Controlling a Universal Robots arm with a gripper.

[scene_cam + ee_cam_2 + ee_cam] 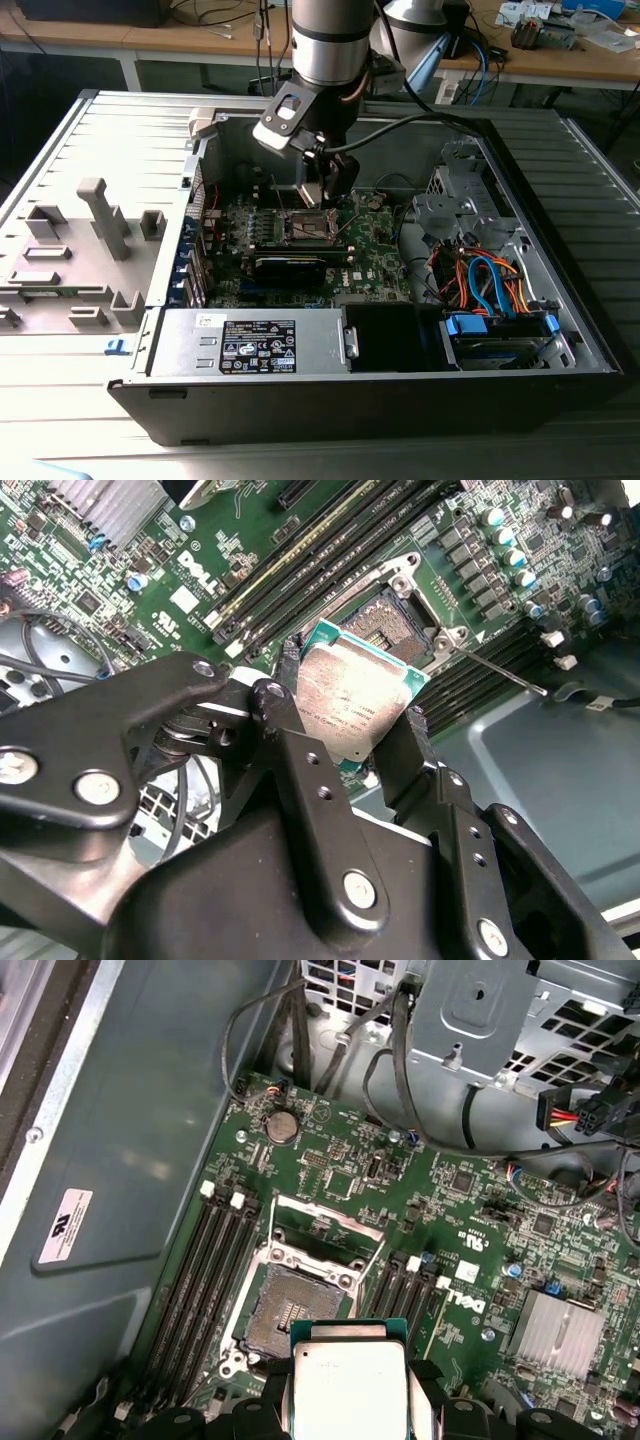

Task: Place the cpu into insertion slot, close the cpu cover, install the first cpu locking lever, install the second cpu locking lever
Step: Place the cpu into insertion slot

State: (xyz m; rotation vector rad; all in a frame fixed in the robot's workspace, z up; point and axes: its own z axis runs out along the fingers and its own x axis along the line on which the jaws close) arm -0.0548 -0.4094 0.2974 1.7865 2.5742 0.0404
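**Chip gripped, held over the bare socket**

One open computer case point(300, 405) lies on the table point(590, 170), with one green motherboard point(385, 250) inside it. The single end effector point(348, 712) is clamped on the cpu point(352, 695), with its two fingers point(283, 705) pinching opposite edges. The chip hangs above the one insertion slot point(290, 1315), apart from it (the slot is empty, its contacts bare). One cpu cover point(330, 1222) stands raised off the slot, not closed. One thin lever rod point(497, 673) juts out beside the socket; I cannot be sure of a second.

The cpu looks light, flat and stiff, and its smooth metal top is likely slippery. Its underside and the slot's contacts are probably delicate, so the edges, where it is held now, seem the right place to grip it.
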